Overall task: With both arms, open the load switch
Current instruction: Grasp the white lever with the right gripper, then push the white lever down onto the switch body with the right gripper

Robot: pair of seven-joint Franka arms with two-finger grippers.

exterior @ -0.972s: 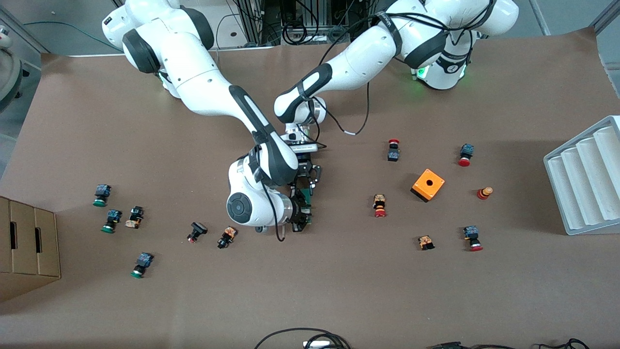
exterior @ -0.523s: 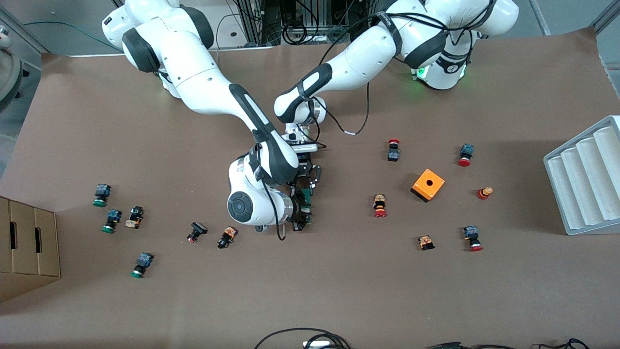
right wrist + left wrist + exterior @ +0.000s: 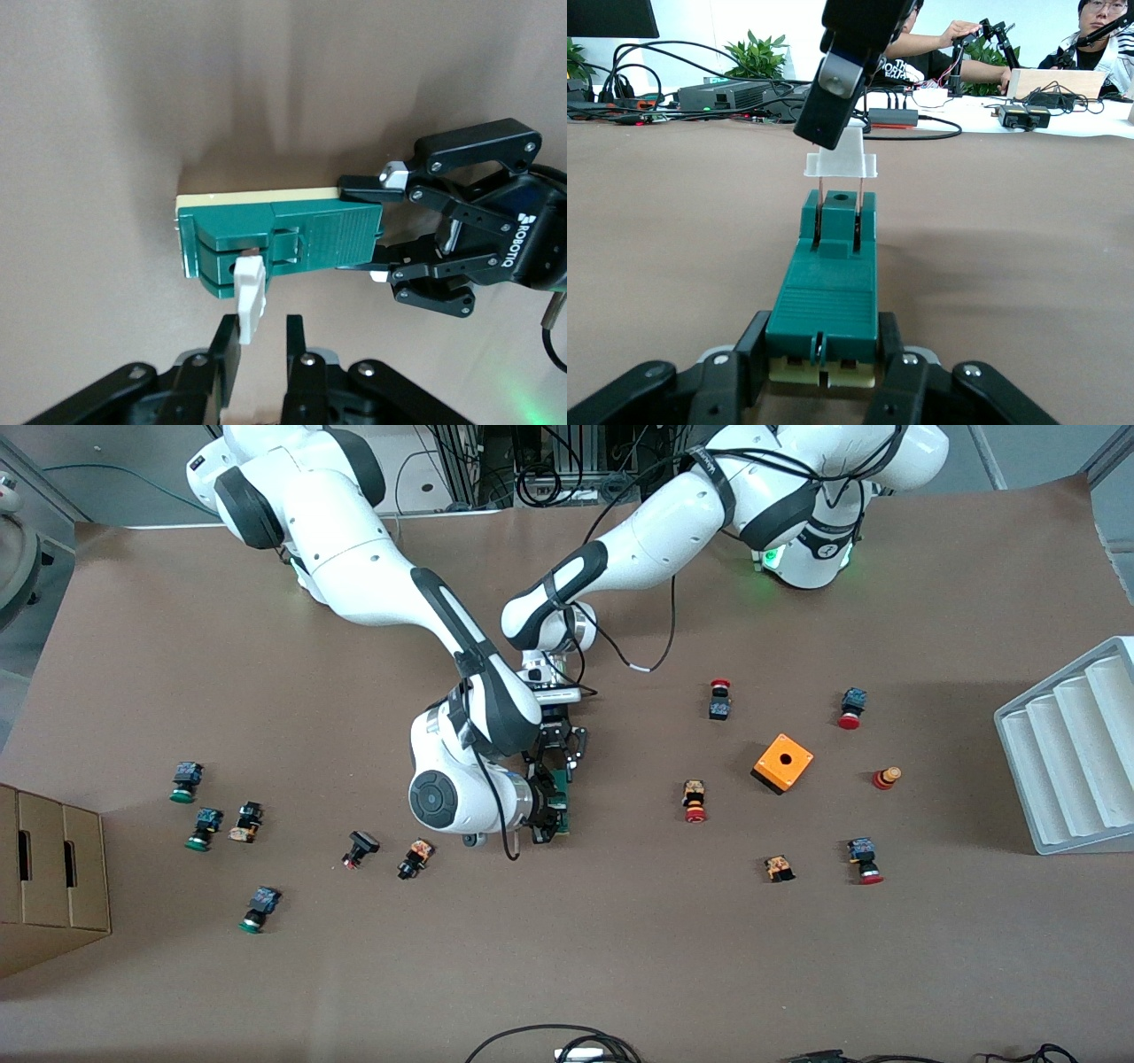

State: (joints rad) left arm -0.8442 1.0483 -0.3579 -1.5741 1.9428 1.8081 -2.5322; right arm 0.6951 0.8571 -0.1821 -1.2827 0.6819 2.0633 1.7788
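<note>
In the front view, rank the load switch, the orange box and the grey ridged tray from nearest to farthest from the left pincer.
1. Load switch: clamped in the left pincer, mid-table.
2. Orange box: toward the left arm's end.
3. Grey ridged tray: at the table's edge on the left arm's end, farthest.

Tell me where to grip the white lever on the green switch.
Grip the white lever by its flat tab, from above. It stands clear of the green switch on two thin pins, with the right gripper open beside it; the left gripper clamps the body.
</note>
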